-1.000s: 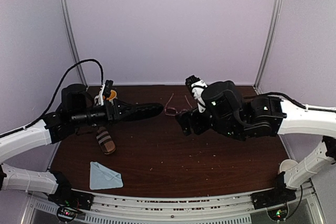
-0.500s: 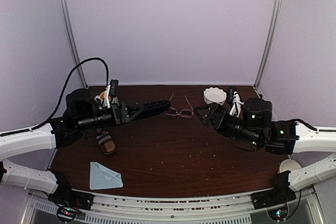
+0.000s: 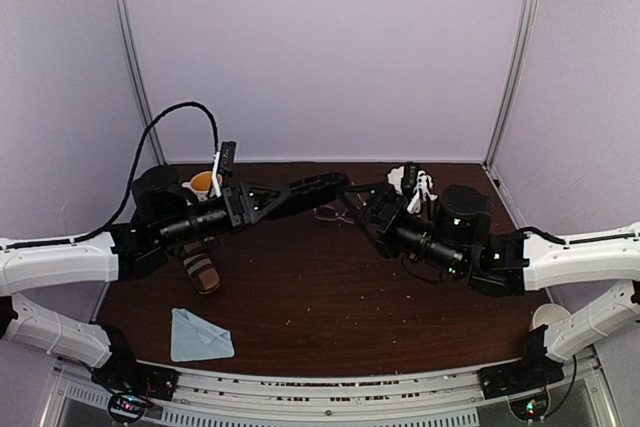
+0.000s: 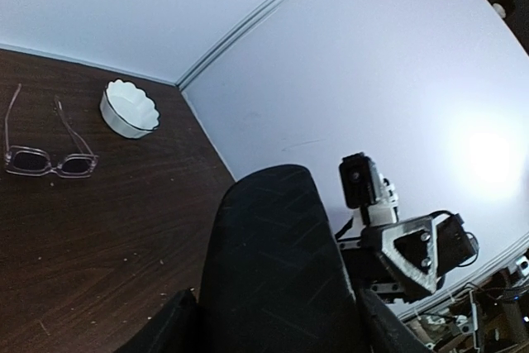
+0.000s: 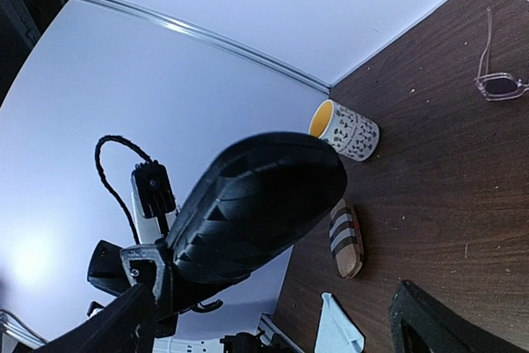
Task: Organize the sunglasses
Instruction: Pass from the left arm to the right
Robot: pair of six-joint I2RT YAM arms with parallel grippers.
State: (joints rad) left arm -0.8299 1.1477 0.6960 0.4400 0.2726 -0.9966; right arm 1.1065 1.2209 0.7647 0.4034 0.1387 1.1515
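A black-soled shoe hangs above the table, with my left gripper (image 3: 250, 205) shut on its near end. In the left wrist view the shoe fills the space between my left gripper's (image 4: 273, 332) fingers. My right gripper (image 3: 362, 209) stands open, facing the shoe's free end from the right. In the right wrist view the shoe (image 5: 256, 204) is ahead of my right gripper (image 5: 277, 324), apart from its fingers. The pink-framed sunglasses (image 4: 48, 160) lie on the table with arms unfolded, partly hidden in the top view under the shoe and my right gripper.
A tan striped sandal (image 3: 200, 269) and a light blue cloth (image 3: 200, 335) lie at the left front. A patterned mug (image 5: 345, 130) stands at the back left. A white fluted bowl (image 4: 128, 109) sits at the back behind the right arm.
My left arm has lifted the shoe and carried it right, over the table's middle. My right arm has swung around, its open gripper now facing the shoe's end.
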